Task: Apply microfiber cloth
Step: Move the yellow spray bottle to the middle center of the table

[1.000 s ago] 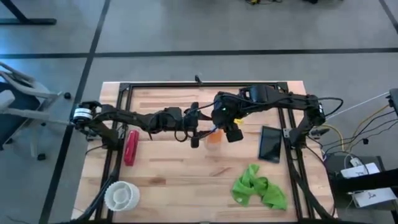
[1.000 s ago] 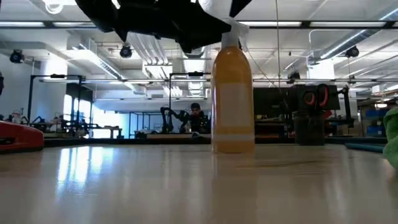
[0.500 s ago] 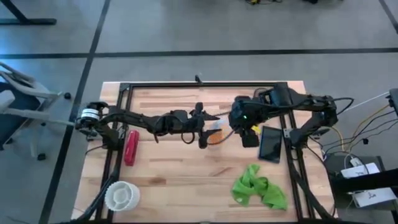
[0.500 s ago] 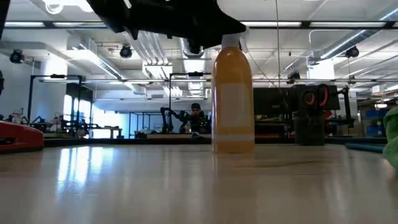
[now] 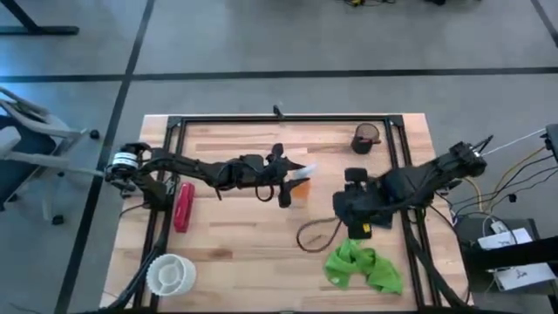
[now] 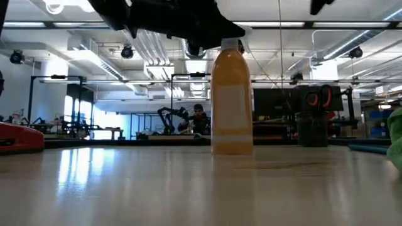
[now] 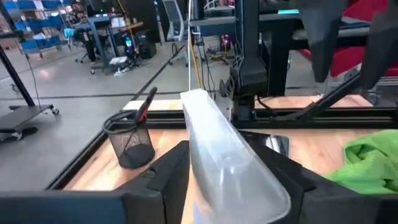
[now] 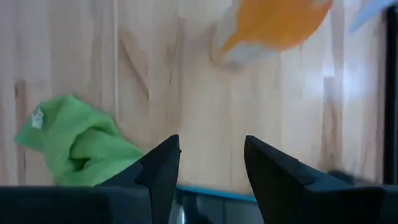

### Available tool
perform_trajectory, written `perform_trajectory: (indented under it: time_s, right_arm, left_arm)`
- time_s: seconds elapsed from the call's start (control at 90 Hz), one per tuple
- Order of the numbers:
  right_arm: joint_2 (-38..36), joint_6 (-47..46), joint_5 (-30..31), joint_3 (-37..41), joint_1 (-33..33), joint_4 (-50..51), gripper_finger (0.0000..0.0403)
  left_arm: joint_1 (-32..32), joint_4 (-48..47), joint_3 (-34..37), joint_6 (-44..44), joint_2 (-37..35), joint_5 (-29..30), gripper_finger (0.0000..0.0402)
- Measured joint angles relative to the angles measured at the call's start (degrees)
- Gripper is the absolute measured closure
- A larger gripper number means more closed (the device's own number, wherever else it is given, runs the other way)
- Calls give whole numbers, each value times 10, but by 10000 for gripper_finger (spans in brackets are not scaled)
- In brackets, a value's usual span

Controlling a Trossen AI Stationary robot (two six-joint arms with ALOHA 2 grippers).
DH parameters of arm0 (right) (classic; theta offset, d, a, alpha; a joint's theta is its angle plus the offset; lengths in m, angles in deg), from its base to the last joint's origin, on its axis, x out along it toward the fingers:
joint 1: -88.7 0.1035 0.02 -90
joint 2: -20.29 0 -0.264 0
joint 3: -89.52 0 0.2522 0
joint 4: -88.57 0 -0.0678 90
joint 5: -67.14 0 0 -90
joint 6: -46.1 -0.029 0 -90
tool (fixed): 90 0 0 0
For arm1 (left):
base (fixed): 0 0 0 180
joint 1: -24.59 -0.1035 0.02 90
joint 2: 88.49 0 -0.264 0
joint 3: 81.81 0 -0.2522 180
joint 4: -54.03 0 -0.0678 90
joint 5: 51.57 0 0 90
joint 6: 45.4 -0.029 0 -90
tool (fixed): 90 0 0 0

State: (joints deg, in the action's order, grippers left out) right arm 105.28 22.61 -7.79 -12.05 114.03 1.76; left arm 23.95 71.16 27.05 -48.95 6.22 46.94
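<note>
The orange spray bottle (image 5: pixel 299 189) stood upright near the middle of the wooden table (image 5: pixel 235 244), and everything else sat around it. The left gripper (image 5: pixel 285 179) was at the bottle's white spray head (image 7: pixel 230 165), its dark fingers (image 7: pixel 171 171) clenched on either side of that head in the left wrist view. In the low view the bottle (image 6: pixel 232 100) carried a pale label band, but no writing on it could be read.

The right gripper (image 5: pixel 359 225) hovered to the right of the bottle and nearer the front edge, its fingers (image 8: pixel 163 168) spread apart with nothing between them and bare wood showing in the gap. The green cloth (image 5: pixel 362 267) lay crumpled on the table just in front of that gripper, well apart from the bottle, untouched.

A black mesh pen cup (image 5: pixel 366 138) stood behind and right of the bottle. A red stapler (image 5: pixel 183 206) lay well to the bottle's left, and a white ribbed round container sat at the front left.
</note>
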Motion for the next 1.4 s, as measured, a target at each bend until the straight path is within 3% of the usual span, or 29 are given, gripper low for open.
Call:
perform_trajectory:
  time_s: [0.178,0.3,0.889,1.089,1.4]
  right_arm:
    - [-2,-82,0,60,44,-18,250]
    - [-7,-151,0,91,78,-22,246]
    - [-7,-415,-66,222,240,-140,251]
    - [-10,-518,-65,288,257,-143,244]
    - [-31,-594,-45,372,247,-146,236]
  left_arm:
    - [3,-9,0,-6,-3,-1,306]
    - [3,-39,0,-15,-17,-2,308]
    - [29,-349,3,11,-174,0,299]
    - [48,-407,8,43,-210,-2,311]
    - [91,-463,8,100,-231,5,306]
